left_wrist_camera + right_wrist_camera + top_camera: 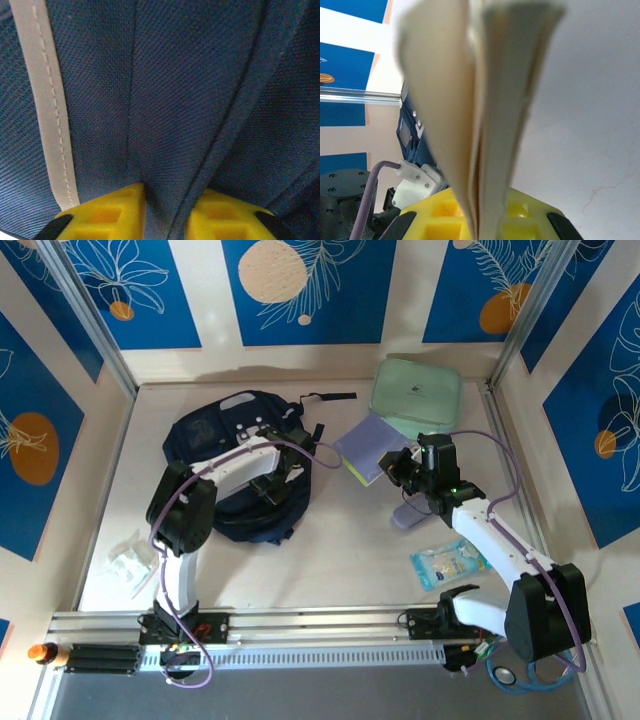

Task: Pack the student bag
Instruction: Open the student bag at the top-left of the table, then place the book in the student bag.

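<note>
Bag: student bag [215, 425] lies far left on the surface [330, 570], partly under the left hand [272, 485].
Left hand: pinching a fold of the bag's navy fabric.
Right hand [397, 468]: clamped on a purple notebook [368, 445], held right of the bag.
Left wrist view: pale stripe [47, 100] runs beside the pinched fold.
Right wrist view: notebook's pages stand edge-on between yellow fingers [440, 215].
</note>
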Available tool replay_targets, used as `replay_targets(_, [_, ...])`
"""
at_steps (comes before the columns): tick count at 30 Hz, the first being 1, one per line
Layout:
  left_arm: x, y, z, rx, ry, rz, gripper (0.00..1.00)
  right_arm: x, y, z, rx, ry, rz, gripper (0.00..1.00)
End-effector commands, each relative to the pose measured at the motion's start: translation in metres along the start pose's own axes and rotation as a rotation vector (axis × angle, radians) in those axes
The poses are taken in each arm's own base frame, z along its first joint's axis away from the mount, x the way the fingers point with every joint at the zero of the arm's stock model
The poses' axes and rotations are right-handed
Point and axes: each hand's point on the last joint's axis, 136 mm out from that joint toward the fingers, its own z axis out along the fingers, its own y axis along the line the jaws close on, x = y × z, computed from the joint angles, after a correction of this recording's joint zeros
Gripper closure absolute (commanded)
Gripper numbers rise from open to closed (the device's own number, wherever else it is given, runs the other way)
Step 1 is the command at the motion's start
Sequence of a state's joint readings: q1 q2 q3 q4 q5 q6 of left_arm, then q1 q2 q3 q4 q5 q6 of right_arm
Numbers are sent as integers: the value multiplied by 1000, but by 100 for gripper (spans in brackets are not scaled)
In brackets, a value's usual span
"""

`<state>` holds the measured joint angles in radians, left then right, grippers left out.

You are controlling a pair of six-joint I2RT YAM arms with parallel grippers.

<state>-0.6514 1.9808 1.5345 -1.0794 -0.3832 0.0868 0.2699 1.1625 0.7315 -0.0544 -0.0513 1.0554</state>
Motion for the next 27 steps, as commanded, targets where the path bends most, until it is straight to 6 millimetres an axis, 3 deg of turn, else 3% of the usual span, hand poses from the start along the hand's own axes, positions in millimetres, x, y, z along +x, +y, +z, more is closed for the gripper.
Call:
replay_targets(1, [-8, 18, -19, -75, -49, -30, 94, -10, 15, -6, -34, -33, -11, 100])
replay_targets(2, [-9, 21, -24, -78, -63, -44, 100, -10, 15, -6, -33, -33, -11, 100])
replay_targets(6, [-15, 35, -50, -108, -150, -113, 100, -10, 14, -7, -30, -33, -13, 100])
replay_targets(11, [-22, 62, -99, -167, -313, -204, 100, -8, 16, -10, -34, -19, 0, 100])
replay_targets(18, [-38, 96, -168, -229, -600, -353, 100, 3, 41, -11, -170, 53, -43, 100])
replay_targets(21, [-46, 103, -190, -226, -697, -387, 100, 13, 43, -4, -217, 107, -24, 100])
replay_targets(27, [-57, 103, -210, -171, -791, -428, 100, 34, 49, 5, -271, 177, 6, 100])
